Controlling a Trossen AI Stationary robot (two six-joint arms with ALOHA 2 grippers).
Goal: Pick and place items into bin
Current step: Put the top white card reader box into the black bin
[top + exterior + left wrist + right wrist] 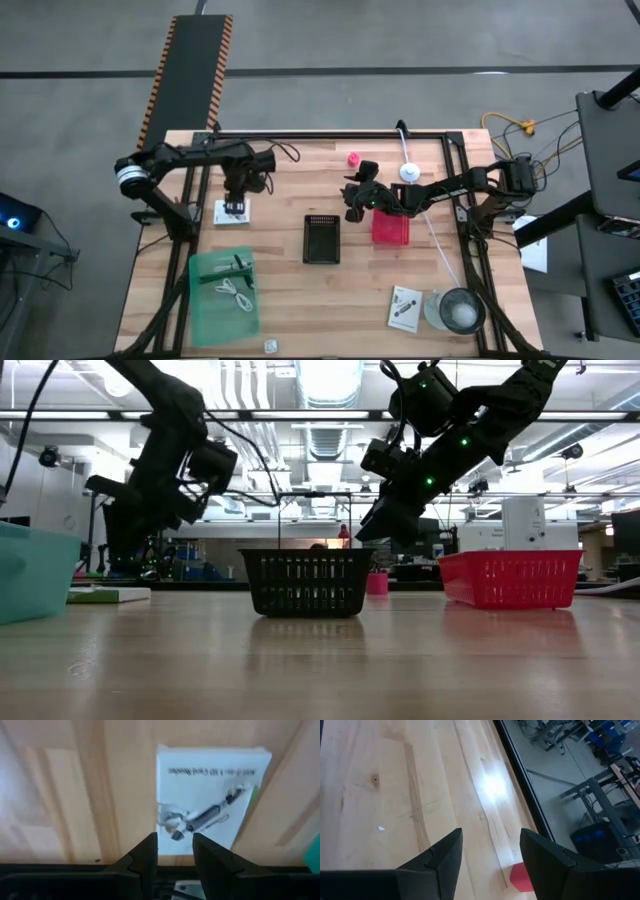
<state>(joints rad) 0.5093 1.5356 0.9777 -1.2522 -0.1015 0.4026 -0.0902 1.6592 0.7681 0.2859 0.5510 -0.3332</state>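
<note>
A white printed card (207, 800) lies flat on the wooden table at the far left (232, 211). My left gripper (175, 842) hangs just above it, pointing steeply down, its fingers narrowly open with nothing between them (234, 205). My right gripper (490, 845) is open and holds nothing above the middle of the table (351, 204), beside the red bin (391, 228). A tiny red knob (353, 158) stands near the far edge. A second printed card (404, 308) lies at the near right. The green bin (225, 290) holds a white cable and a thin black cable.
A black bin (321, 238) stands mid-table between the arms. A white disc (410, 172) on a white cord lies at the far right. A round clear lidded container (457, 311) sits near the right front corner. A small pale piece (270, 345) lies at the near edge.
</note>
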